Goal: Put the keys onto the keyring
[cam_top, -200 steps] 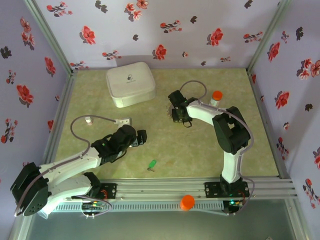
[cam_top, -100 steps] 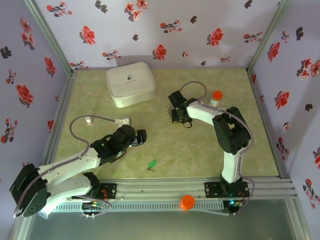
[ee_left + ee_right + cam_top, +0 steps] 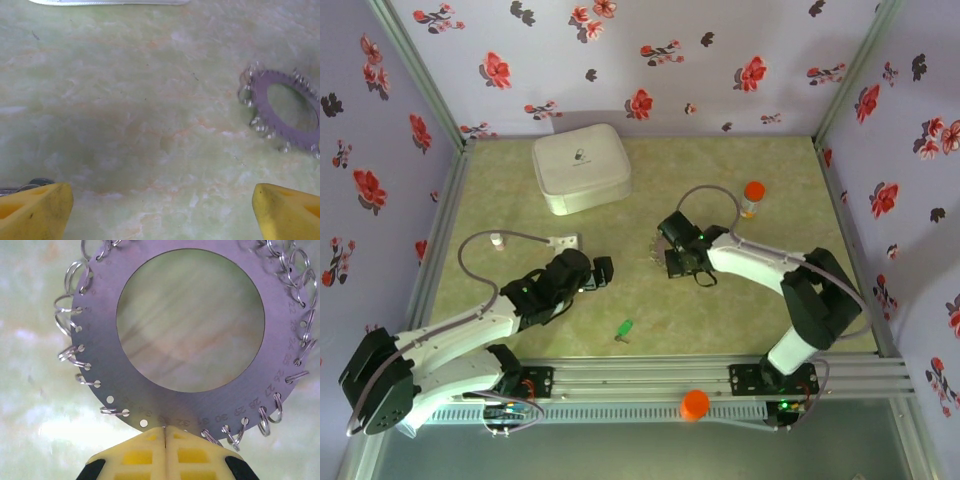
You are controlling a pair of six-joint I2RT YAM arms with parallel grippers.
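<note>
Two changes: the right gripper (image 3: pixel 165 432) has shut on the rim of the keyring (image 3: pixel 100 370) and drawn it toward mid-table. The left gripper (image 3: pixel 161 210) gapes wide, empty. The green key (image 3: pixel 624 328) lies well apart from the ring; threading not yet begun.

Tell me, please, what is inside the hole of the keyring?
Bare green marbled table shows through the hole of the keyring; nothing lies in it. The shut yellow pads of the right gripper cover a bit of the rim's near edge.
</note>
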